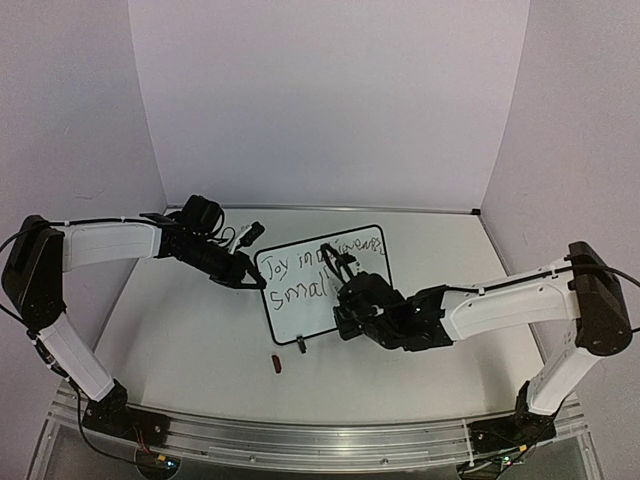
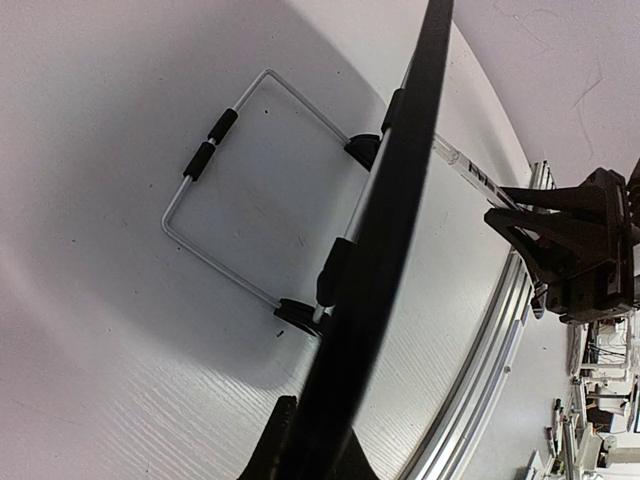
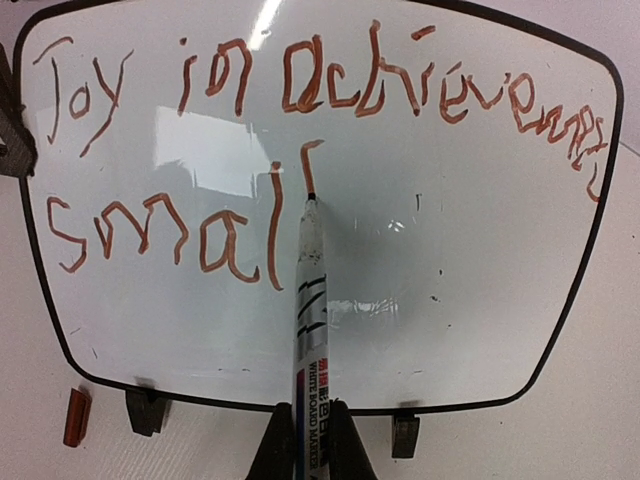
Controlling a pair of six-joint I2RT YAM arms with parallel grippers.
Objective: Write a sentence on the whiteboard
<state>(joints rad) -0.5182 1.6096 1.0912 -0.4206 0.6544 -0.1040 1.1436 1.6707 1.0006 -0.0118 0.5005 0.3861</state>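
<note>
Whiteboard [image 1: 312, 318] stands propped near bench [image 1: 180, 330] centre, tilted back on a wire stand [image 2: 230, 190] seen behind it in left wrist view. Left tool [image 1: 250, 280] is closed down on the board's left edge; the black frame runs straight through its grip, so it acts as a brace. Right tool [image 3: 310, 440] is clamped tight on a marker [image 3: 308, 300], barrel up the middle of right wrist view, tip touching the board face. Red-orange writing so far: top line reads "Joy in achiev…", last letters crowd into the top right corner and are hard to read. 2nd line reads "smal" plus a part-drawn stroke. Tip sits at the lower end of that stroke, approx. halfway down letter height. Step in hand, by my read: downstroke of the 2nd "l" in "small", i.e. mid-sentence, not finished. Next move prob. calls for pulling the tip straight down to the baseline set by the 1st "l", w/ even contact pressure. Then lift clear and shift right; there is bare board to the right on this line. Left brace needs to hold or the board may tip back on its stand. Red cap [image 3: 76, 417] lies on the bench just beside the lower left corner, clear of the stroke.
</note>
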